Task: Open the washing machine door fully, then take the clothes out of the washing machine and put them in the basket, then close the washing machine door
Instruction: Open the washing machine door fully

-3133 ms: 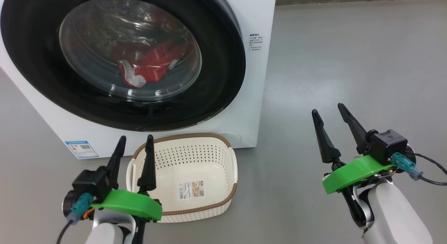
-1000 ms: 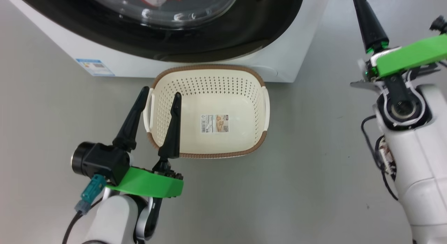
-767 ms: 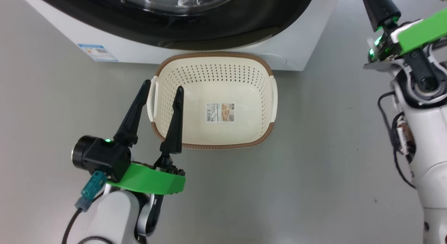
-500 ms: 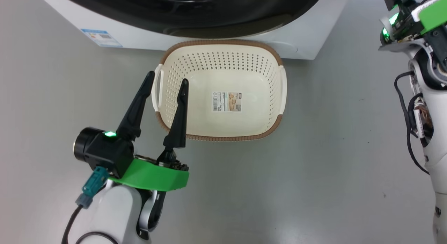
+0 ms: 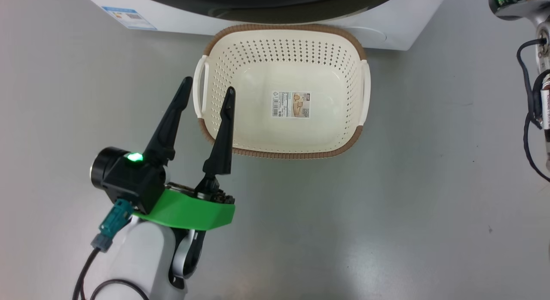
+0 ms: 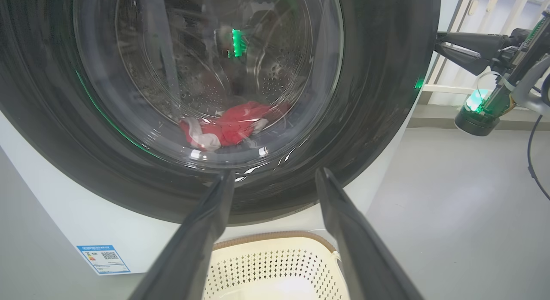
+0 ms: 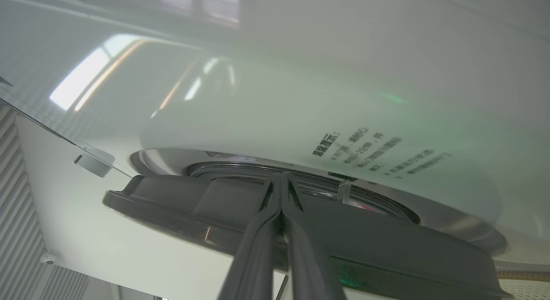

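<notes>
Right pincer closed tight at the washing machine door rim
Rigid, glossy, probably slippery, so hook the edge at those tips. Left pincer spread apart, clothes behind glass ahead.

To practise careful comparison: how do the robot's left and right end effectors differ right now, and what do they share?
The left end effector has its fingers wide apart; the right end effector has its fingers pressed together. The left one hangs near the basket, apart from the washing machine door; the right one's tips reach the edge of the door's rim. Both have two long dark tapered fingers.
</notes>
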Motion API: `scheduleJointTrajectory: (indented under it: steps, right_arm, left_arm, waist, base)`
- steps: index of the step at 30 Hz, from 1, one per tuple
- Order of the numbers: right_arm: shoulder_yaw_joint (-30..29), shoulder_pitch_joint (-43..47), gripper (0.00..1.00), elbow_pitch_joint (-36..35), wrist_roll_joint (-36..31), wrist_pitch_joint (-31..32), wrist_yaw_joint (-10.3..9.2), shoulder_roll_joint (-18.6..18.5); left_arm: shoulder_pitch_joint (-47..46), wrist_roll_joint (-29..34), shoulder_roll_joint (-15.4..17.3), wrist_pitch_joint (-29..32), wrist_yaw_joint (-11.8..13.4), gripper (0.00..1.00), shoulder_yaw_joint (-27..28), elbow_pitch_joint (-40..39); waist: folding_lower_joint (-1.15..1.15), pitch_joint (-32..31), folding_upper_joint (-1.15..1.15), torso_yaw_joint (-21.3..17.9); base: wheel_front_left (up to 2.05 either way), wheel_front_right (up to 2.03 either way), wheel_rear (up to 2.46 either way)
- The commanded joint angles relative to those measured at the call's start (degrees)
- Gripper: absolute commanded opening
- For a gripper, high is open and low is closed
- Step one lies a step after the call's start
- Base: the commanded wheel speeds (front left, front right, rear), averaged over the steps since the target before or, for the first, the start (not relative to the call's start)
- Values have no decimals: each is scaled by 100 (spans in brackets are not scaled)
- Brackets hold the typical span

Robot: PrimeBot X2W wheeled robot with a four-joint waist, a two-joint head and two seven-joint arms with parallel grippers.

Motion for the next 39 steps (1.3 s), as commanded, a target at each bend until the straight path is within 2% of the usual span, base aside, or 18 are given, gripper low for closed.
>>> scheduleJointTrajectory:
  steps: [1,17,25,39]
  right_arm:
    - [30,-113,0,-98,51,43,3,50]
    - [255,-744,0,546,235,624,3,182]
    - [523,-954,0,891,118,914,3,192]
    - [611,-486,0,733,116,976,3,382]
  left_arm:
    - [-56,-40,115,-45,35,100,131,-165]
    - [-169,-159,115,-45,96,100,145,-134]
    - [-178,-148,115,-45,91,100,237,-126]
    - [-45,-14,115,-45,52,100,517,-52]
  waist:
    - [0,50,0,35]
    - [0,152,0,29]
    - [0,157,0,29]
    - [0,-137,0,-153]
  base:
    - [0,0,0]
    - [0,0,0]
    - [0,0,0]
    - [0,0,0]
